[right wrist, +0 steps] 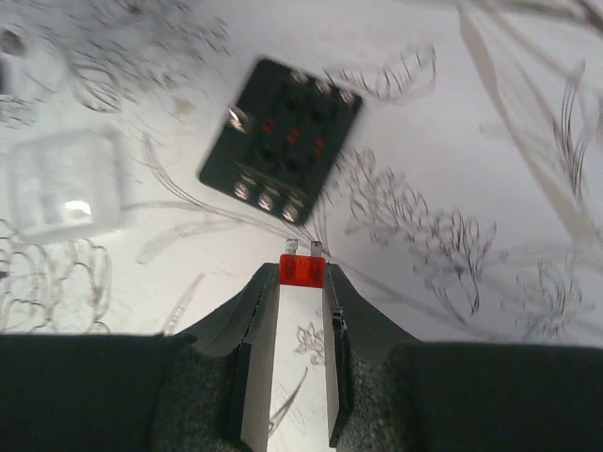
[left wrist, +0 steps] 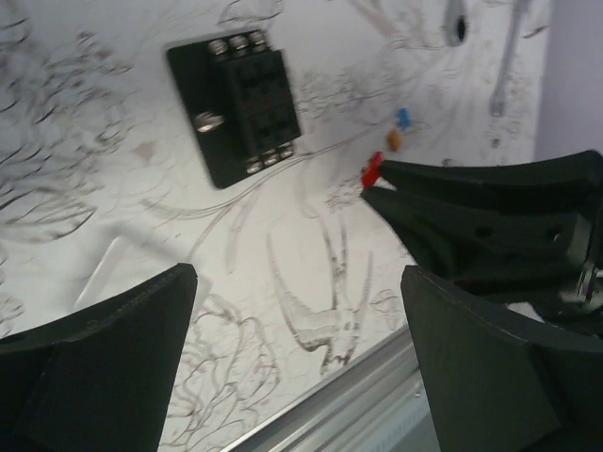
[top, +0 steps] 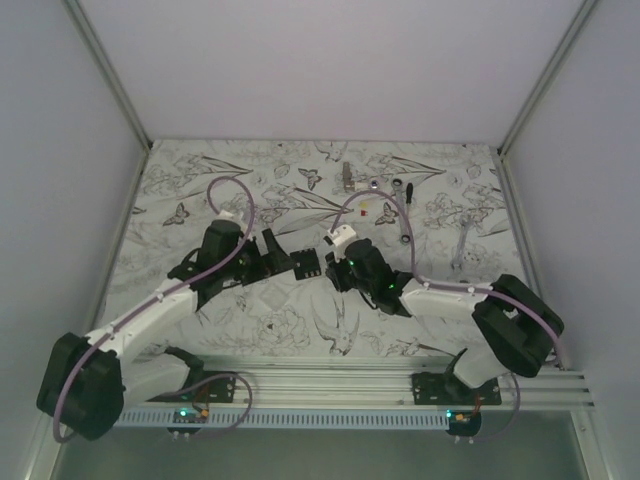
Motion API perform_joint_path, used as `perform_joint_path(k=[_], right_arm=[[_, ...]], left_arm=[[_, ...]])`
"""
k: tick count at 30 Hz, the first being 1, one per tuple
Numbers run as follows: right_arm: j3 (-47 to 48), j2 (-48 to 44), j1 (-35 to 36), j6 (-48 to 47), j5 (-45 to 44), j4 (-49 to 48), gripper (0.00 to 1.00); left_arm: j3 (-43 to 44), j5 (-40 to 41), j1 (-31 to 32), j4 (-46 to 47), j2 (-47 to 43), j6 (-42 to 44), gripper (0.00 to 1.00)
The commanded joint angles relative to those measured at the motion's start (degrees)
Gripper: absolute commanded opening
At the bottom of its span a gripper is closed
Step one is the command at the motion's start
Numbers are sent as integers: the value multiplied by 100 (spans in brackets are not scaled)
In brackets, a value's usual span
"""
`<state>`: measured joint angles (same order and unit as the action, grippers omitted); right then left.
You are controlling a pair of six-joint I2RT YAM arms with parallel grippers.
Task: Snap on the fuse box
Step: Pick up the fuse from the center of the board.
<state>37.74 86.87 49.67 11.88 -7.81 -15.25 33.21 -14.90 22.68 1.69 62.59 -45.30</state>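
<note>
The fuse box [top: 307,263] is a small black square block lying flat on the patterned table between my two grippers. In the left wrist view it [left wrist: 240,104] lies ahead of the gripper, terminal screws along two edges. My left gripper [left wrist: 297,282] is open and empty, just left of the box in the top view [top: 278,255]. My right gripper [right wrist: 302,273] is shut on a small red fuse [right wrist: 302,270], blades pointing at the box [right wrist: 281,139], a short gap away. The fuse tip also shows in the left wrist view [left wrist: 372,170].
A clear plastic cover [right wrist: 61,184] lies left of the box in the right wrist view. Loose blue [left wrist: 403,118] and orange [left wrist: 394,139] fuses lie beyond the box. Silver tools [top: 403,190] and a wrench [top: 462,250] lie at the back right. Metal rail [top: 350,385] along the near edge.
</note>
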Motion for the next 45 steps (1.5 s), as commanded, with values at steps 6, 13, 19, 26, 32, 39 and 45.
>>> perform_joint_path(k=[6, 13, 19, 26, 32, 39, 45], right_arm=[[-214, -598, -23, -1017, 1388, -1276, 24], [-431, -842, -20, -1101, 1870, -1648, 24], [-486, -928, -19, -1084, 2049, -1767, 24], [-504, -920, -22, -1032, 2105, -1863, 24], [-519, -891, -19, -991, 2121, -1961, 24], [-512, -880, -27, -991, 2100, -1960, 24], [-511, -858, -22, -966, 2082, -2012, 24]], left_arm=[[636, -1374, -157, 730, 950, 55, 80], [774, -1970, -214, 1149, 1428, -150, 63], [801, -2092, -134, 1308, 1538, -258, 57], [853, -1959, 44, 1409, 1580, -339, 41], [869, -1928, 140, 1408, 1620, -295, 30], [833, -1880, 231, 1408, 1518, -296, 27], [807, -1837, 315, 1413, 1428, -295, 20]])
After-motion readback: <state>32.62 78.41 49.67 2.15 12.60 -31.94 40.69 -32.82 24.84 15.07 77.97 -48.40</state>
